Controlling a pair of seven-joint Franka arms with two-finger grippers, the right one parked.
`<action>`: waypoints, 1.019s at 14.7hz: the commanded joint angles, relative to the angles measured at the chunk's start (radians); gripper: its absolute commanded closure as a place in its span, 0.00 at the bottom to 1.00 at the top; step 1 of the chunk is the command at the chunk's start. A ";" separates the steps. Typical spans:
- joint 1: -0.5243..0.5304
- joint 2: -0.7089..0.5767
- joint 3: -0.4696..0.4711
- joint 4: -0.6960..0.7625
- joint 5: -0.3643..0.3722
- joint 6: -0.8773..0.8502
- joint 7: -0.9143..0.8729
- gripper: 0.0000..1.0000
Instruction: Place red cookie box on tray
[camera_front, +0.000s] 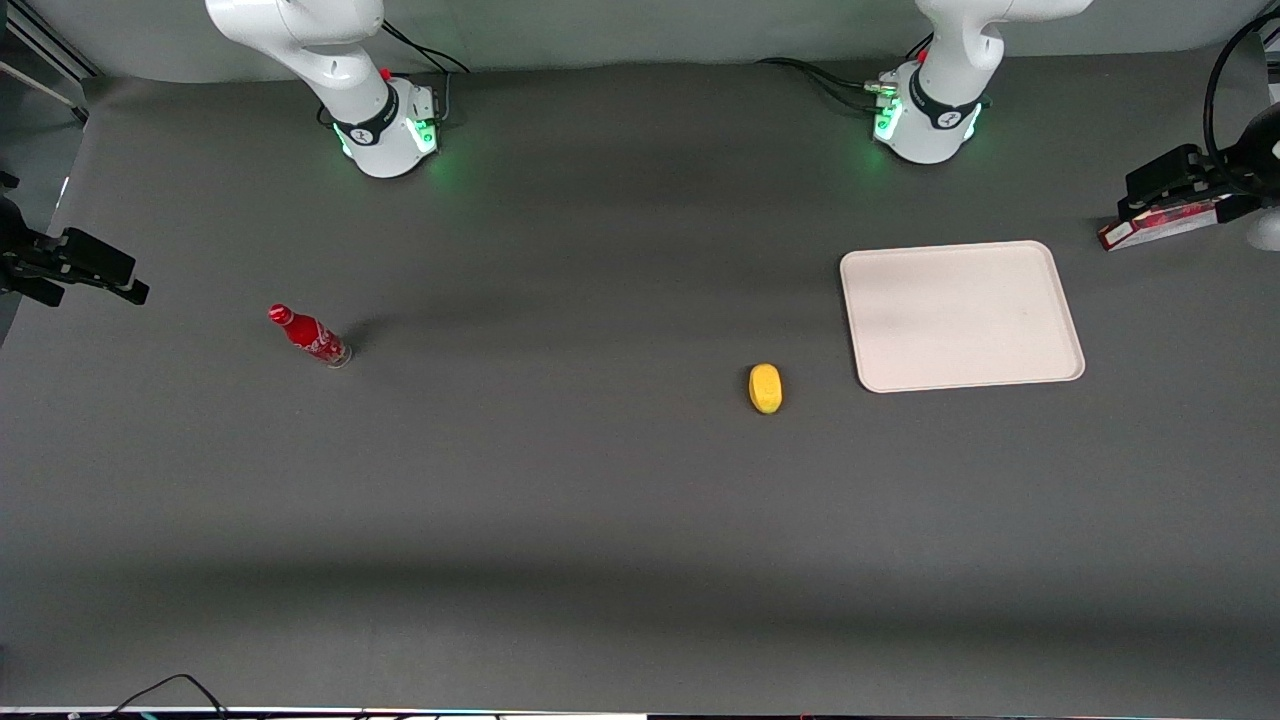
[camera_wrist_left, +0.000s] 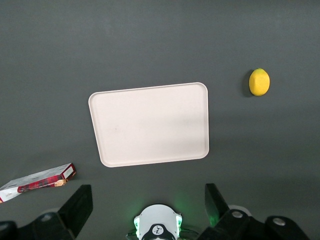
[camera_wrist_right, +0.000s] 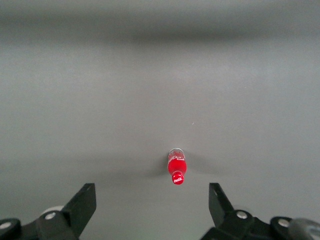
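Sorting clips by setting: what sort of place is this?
Likely a robot lab bench: dark mat, only a tray, red cookie box, lemon and red Coca-Cola bottle; the open tool hovers high above.

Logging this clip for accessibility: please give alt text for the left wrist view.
A large cream-white rectangular tray lies empty on the dark grey table, with the flat dark-red cookie box on the table apart from it. A yellow lemon-shaped object lies separately; the open left gripper hovers above.
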 joint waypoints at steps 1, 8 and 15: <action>-0.008 0.002 0.006 0.025 -0.011 -0.021 -0.010 0.00; -0.008 0.008 0.040 0.016 -0.010 -0.013 -0.007 0.00; -0.008 0.031 0.270 0.016 0.064 -0.006 0.555 0.00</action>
